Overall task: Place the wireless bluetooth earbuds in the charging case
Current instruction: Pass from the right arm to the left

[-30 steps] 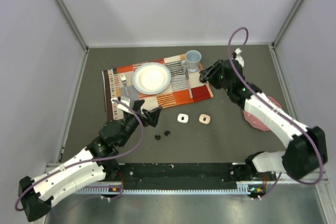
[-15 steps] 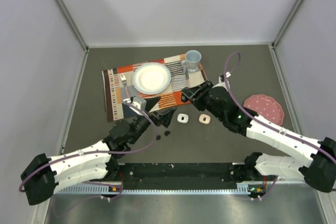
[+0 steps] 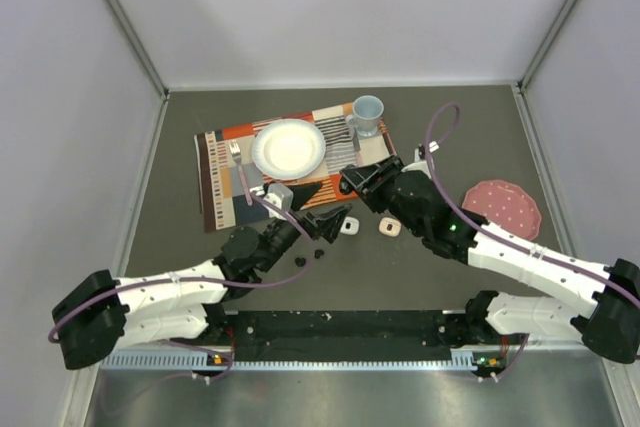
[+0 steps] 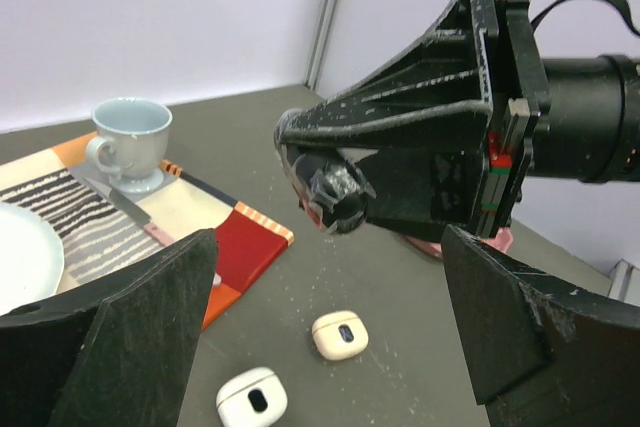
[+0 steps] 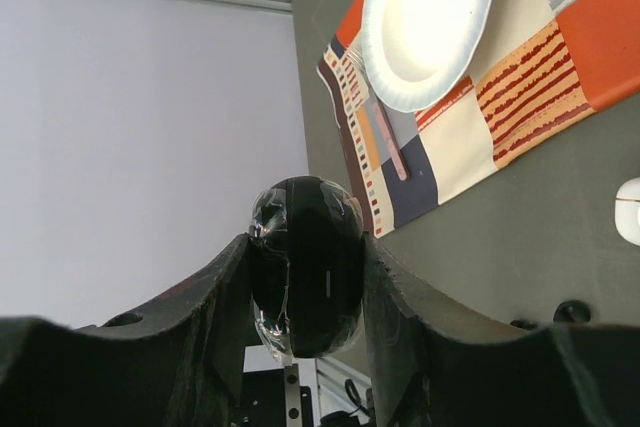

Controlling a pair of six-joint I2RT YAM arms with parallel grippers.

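Black charging case (image 5: 305,267) pinched in right gripper (image 3: 354,179) at centre frame, left gripper (image 3: 330,224) spread wide, now nearer white case (image 4: 252,399) than earlier, black earbuds (image 3: 318,255) lower centre.

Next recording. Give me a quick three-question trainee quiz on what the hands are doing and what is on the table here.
1. True or false: the right hand grips a black case.
2. The cup stands on: A) the placemat; B) the white plate; C) the pink plate.
3. Fill in: the left hand is ____ (open or shut).
Key: 1 true; 2 A; 3 open.
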